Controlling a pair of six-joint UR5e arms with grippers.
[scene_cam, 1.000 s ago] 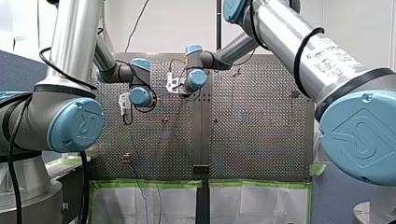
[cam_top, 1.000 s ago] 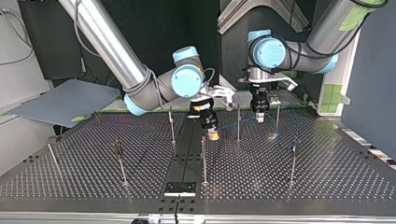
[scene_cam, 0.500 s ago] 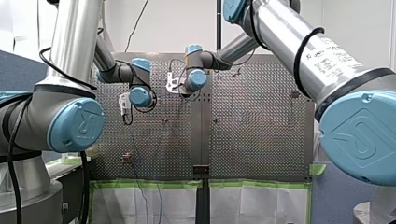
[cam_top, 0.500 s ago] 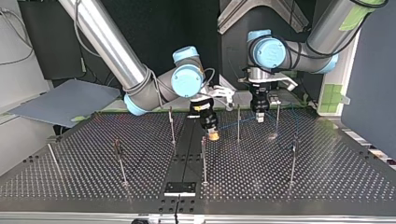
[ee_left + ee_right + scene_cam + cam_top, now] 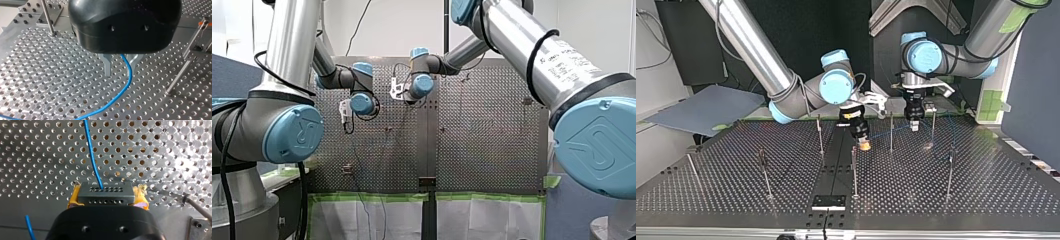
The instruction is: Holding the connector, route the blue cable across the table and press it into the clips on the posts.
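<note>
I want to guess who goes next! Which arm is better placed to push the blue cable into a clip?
Left, probably. My left pincer has the blue cable between its fingers, right beside a post. My right pincer is busy gripping the connector.

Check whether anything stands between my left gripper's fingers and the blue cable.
Nothing visible does. In the left wrist view the blue cable runs between the metal fingers of my left gripper, above the perforated table.
</note>
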